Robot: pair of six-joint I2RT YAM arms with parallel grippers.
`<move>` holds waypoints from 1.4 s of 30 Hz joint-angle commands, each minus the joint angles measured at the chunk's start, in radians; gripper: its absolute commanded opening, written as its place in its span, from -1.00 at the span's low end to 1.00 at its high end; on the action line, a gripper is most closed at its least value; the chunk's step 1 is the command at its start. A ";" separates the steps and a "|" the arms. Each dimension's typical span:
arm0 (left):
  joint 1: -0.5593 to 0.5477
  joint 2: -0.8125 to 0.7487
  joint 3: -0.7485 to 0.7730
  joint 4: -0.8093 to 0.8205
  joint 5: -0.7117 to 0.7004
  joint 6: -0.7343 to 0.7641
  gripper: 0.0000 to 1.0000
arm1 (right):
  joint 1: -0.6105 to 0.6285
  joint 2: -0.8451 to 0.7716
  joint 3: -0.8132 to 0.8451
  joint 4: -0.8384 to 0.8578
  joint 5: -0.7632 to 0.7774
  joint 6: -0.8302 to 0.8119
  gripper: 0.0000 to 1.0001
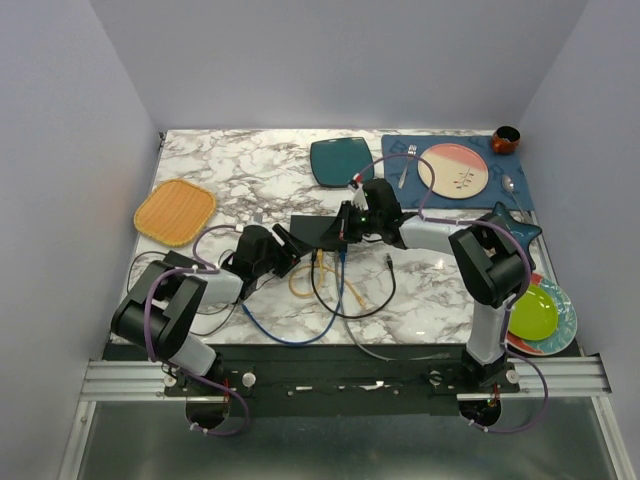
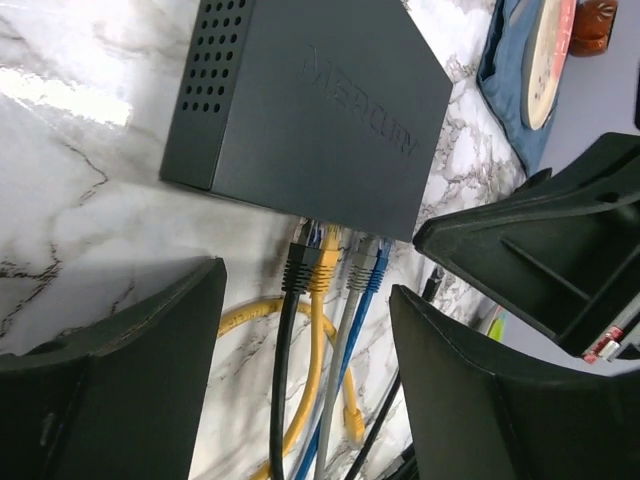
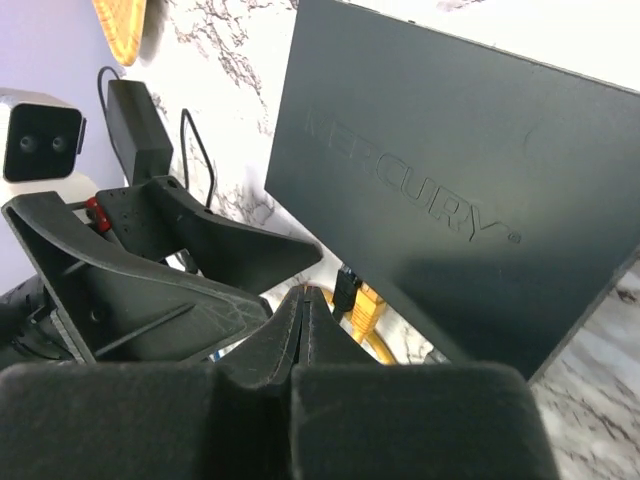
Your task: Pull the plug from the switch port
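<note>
The marble table (image 1: 250,165) runs to pale walls on three sides. Its barest stretch lies at 10 to 11 o'clock from the centre, between the orange woven mat (image 1: 175,211) at 9 o'clock and the dark teal plate (image 1: 341,160) at 12. A blue placemat (image 1: 400,150) carrying a pink plate (image 1: 453,170) fills the 1 to 2 o'clock corner. A green plate (image 1: 532,312) hangs at the table's edge near 4 o'clock.

The switch (image 1: 318,232) lies flat near the table's centre, its socket edge turned to 6 o'clock, toward the arm bases. The marble at its 9 o'clock side is bare in the left wrist view.

The left gripper (image 1: 290,245) sits at 8 o'clock of the switch, low over the marble, with its fingers (image 2: 110,390) spread wide and holding nothing. The right gripper (image 1: 347,222) reaches in from 3 o'clock over the switch's right end. Its fingers (image 3: 270,350) are pressed together to a point near the socket edge, with nothing visible between them.

Loose cables (image 1: 335,290) loop across the marble at 6 o'clock, crowding that side. Four plugs sit side by side in the sockets just beyond the left gripper's gap: black plug (image 2: 298,268), yellow plug (image 2: 324,265), grey plug (image 2: 360,268), blue plug (image 2: 378,262).
</note>
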State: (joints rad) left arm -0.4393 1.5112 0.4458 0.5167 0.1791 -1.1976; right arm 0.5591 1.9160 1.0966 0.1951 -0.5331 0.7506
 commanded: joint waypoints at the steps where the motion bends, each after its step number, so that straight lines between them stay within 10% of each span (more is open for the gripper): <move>1: -0.007 0.046 -0.004 0.114 0.029 -0.019 0.40 | 0.004 0.058 0.019 0.041 -0.042 0.010 -0.95; 21: -0.007 0.198 -0.076 0.428 0.030 -0.148 0.15 | 0.004 0.117 0.028 -0.039 0.054 0.036 -0.99; 42: -0.007 0.271 -0.048 0.416 0.025 -0.171 0.05 | -0.024 0.117 0.048 -0.141 0.188 0.027 -0.99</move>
State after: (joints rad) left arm -0.4408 1.7527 0.3813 0.9413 0.2115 -1.3712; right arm 0.5411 1.9957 1.1435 0.1551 -0.4286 0.7975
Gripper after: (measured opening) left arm 0.539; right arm 0.012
